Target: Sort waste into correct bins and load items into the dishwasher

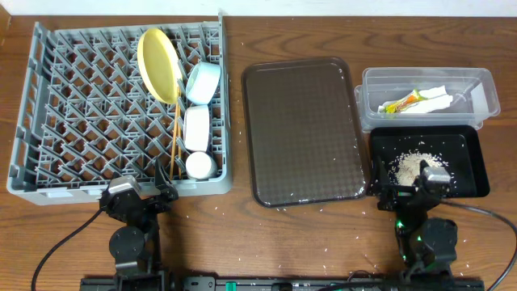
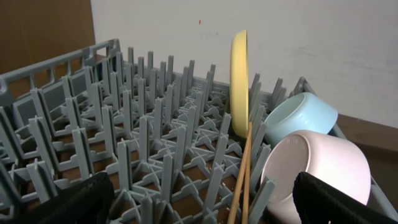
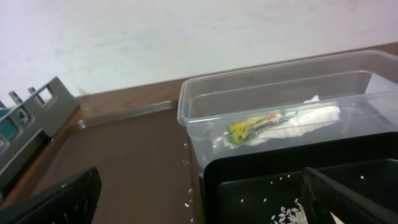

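The grey dish rack (image 1: 81, 121) holds the yellow plate (image 1: 158, 65) standing on edge, the light blue bowl (image 1: 203, 82), the white bowl (image 1: 197, 128), the small cup (image 1: 199, 165) and the chopsticks (image 1: 174, 145). The clear tub (image 1: 428, 73) contains the wrapper (image 1: 401, 103) and the napkin (image 1: 432, 99), and the black tray (image 1: 464, 153) contains the rice scraps (image 1: 410, 166). The left gripper (image 2: 199, 202) and the right gripper (image 3: 202, 202) are both spread wide and grasp nothing.

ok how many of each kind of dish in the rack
plate: 1
bowls: 2 (blue bowl, white bowl)
cup: 1
chopsticks: 2
total: 6
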### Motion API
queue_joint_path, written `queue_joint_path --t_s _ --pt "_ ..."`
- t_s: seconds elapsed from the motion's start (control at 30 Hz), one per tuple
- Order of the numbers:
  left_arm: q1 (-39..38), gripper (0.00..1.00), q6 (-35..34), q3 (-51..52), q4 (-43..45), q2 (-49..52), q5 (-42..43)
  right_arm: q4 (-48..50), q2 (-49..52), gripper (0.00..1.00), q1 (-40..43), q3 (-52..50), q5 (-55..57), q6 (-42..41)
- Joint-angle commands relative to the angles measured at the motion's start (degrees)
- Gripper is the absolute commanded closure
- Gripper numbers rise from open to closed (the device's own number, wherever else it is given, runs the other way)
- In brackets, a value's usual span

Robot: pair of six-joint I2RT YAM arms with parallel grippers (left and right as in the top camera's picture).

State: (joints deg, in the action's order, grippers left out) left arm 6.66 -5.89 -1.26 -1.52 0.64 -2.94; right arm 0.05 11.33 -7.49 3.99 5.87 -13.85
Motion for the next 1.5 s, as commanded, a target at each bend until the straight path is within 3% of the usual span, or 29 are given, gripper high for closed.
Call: queue_joint_path --t_s 0.0,0.17,0.27,1.47 --pt "0.2 0.07 0.8 1.0 -2.4 -0.4 -0.5 0.2 -4.5 0.01 -0.7 -2.1 0.3 0.6" --pt "0.2 0.07 0.8 1.0 -2.4 -0.4 -0.5 -4.2 -10.5 0.01 -0.7 -3.7 -1.5 0.9" --pt "0.2 0.07 0.7 1.0 -2.4 -0.4 -0.5 -4.4 -11.1 0.01 -0.6 -3.7 -6.4 7.3" --pt "0.2 0.07 0.8 1.0 -2.4 -0.4 -0.5 -4.3 -11.0 0.01 -0.6 -3.7 -6.1 7.3"
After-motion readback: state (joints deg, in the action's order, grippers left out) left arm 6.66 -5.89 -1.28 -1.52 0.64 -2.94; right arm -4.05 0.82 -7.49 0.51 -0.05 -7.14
